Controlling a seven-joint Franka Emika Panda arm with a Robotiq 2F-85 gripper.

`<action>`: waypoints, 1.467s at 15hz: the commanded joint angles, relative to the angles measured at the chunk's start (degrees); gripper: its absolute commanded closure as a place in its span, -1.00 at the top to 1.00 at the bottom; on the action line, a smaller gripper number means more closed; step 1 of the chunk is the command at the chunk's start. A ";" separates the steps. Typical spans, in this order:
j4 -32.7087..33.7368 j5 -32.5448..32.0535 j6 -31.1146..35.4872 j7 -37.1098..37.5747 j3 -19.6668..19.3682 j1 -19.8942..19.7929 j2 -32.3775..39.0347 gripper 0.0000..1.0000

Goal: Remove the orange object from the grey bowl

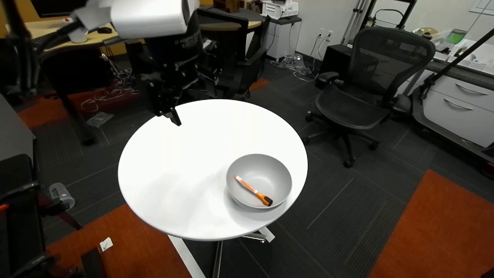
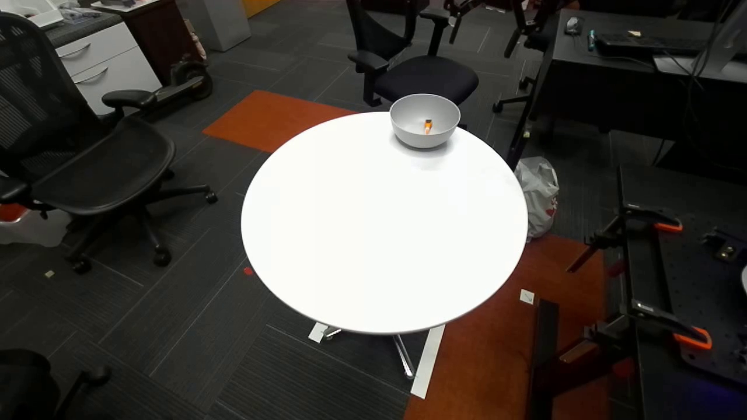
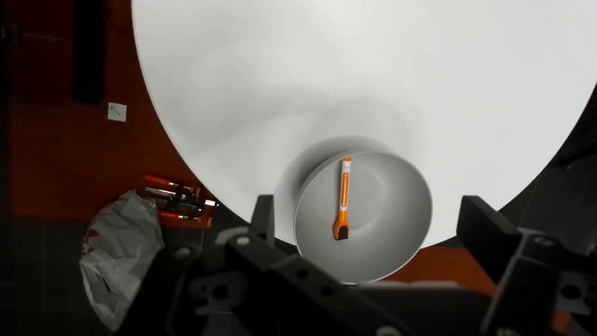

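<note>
On the table (image 1: 185, 154), bowl (image 3: 401, 219) near the edge, orange stick (image 3: 344, 191) inside; gripper (image 3: 367, 217), 2 jaws wide apart, landing off-centre could shove the lot off!

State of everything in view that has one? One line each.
end effector: open, holding nothing
white table: upright
grey bowl: upright on the white table, near its edge
orange object: lying inside the grey bowl, not gripped
white drawers: shut
mesh chair: upright
plastic bag: crumpled, contents not visible
</note>
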 commanded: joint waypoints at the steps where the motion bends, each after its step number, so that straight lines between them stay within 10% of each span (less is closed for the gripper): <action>1: 3.43 -1.90 1.03 5.38 -1.20 0.16 4.39 1.00; 22: 13.08 -3.64 -0.85 7.82 -4.00 0.97 14.34 1.00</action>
